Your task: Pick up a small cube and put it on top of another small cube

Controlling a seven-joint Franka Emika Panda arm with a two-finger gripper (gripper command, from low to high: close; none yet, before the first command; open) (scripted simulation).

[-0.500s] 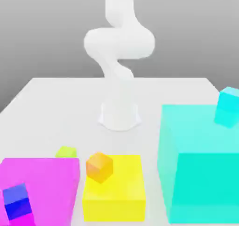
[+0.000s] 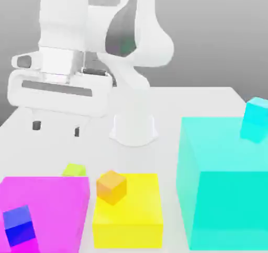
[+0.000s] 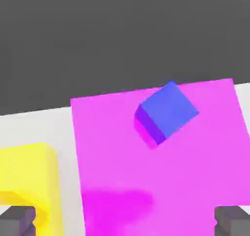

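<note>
Progress: nothing is stacked yet; the lime cube (image 2: 74,170) sits on the white table (image 2: 199,103), untouched, so the whole job of grasping, lifting and placing is still ahead, as I judge it.

Exterior view, claw: the claw (image 2: 56,128) hangs in the air above the table, its two dark fingertips (image 2: 36,125) spread wide apart with nothing between them.

Exterior view, lime cube: it lies just behind the far edge of the pink block (image 2: 44,213), below the claw and a little toward the exterior view's right of it, well apart from the fingertips.

Exterior view, other cubes: an orange cube (image 2: 111,186) rests on the yellow block (image 2: 128,215), to the exterior view's right of the pink block; a blue cube (image 2: 19,226) sits on the pink block's near edge; a light blue cube (image 2: 255,119) rests on the big teal block (image 2: 225,184).

Hand view, claw: the fingertips (image 3: 17,219) show as two grey stubs far apart, empty between.

Hand view, surroundings: the camera looks down on the pink block (image 3: 195,181) with the blue cube (image 3: 167,112) on it; the yellow block (image 3: 29,176) stands just beside the pink block.
</note>
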